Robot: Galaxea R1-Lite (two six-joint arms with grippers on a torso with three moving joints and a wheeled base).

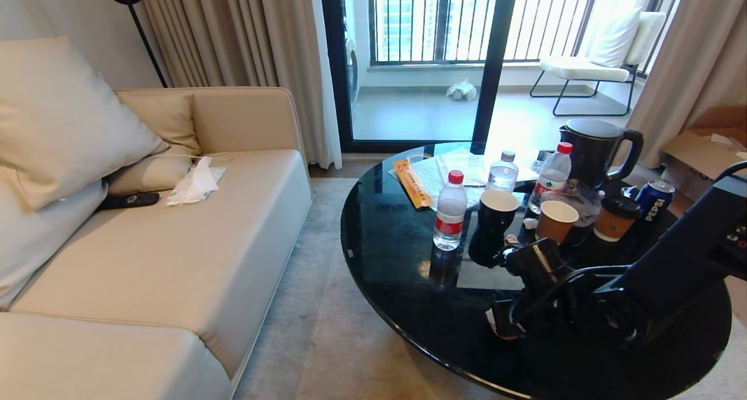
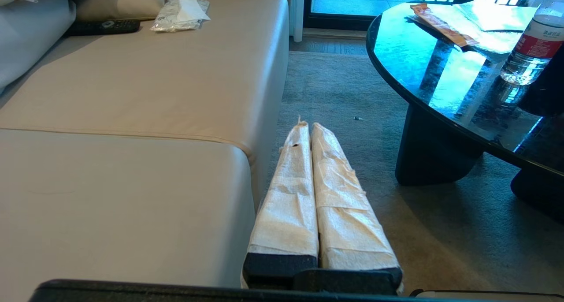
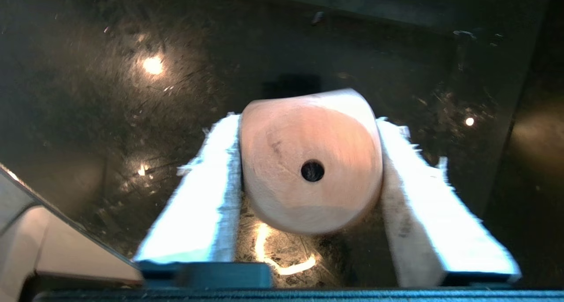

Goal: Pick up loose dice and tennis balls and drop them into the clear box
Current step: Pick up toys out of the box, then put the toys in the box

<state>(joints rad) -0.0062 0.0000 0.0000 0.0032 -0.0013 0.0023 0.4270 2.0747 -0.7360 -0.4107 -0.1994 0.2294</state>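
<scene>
In the right wrist view a cream die (image 3: 308, 161) with rounded corners shows a face with one dark pip and sits on the black glass table (image 3: 110, 95). My right gripper (image 3: 308, 123) is shut on it, its white-wrapped fingers (image 3: 207, 192) pressing two opposite sides. In the head view the right arm reaches over the table's right edge, with the gripper (image 1: 497, 324) pointing down and the die hidden under it. My left gripper (image 2: 307, 126) hangs shut between sofa and table, above the carpet. The tennis balls and the clear box are out of view.
Behind the right arm on the round table (image 1: 397, 260) stand a water bottle (image 1: 450, 210), a black cup (image 1: 493, 225), paper cups (image 1: 555, 220), a kettle (image 1: 595, 149) and a Pepsi can (image 1: 653, 200). The beige sofa (image 1: 175, 242) is at the left, with carpet between.
</scene>
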